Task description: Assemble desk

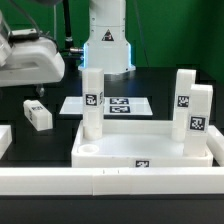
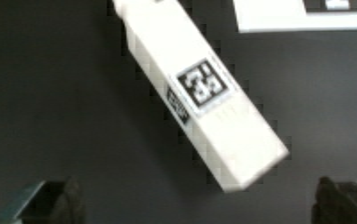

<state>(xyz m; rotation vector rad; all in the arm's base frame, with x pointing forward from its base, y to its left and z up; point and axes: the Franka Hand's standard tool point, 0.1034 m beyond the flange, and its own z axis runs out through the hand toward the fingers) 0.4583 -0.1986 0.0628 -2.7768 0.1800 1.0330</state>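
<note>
**Desk: three legs up, fourth one next**

Desk tabletop sits rim-up just behind the front border rail. Three legs stand in it: one on the exterior view's left, two on its right. The near corner on the left looks bare.

Step in hand, as I judge it: fetching the last leg. It lies on its side, well apart from the tabletop, slanted under my wrist.

My claw is spread wide, though not fully, and holds nothing; the fingertips hang beyond the leg's end.

Next move calls for centring over the leg, turning square to its long sides, then lowering.

Marker board lies close by. Standing legs may crowd the carry.
</note>
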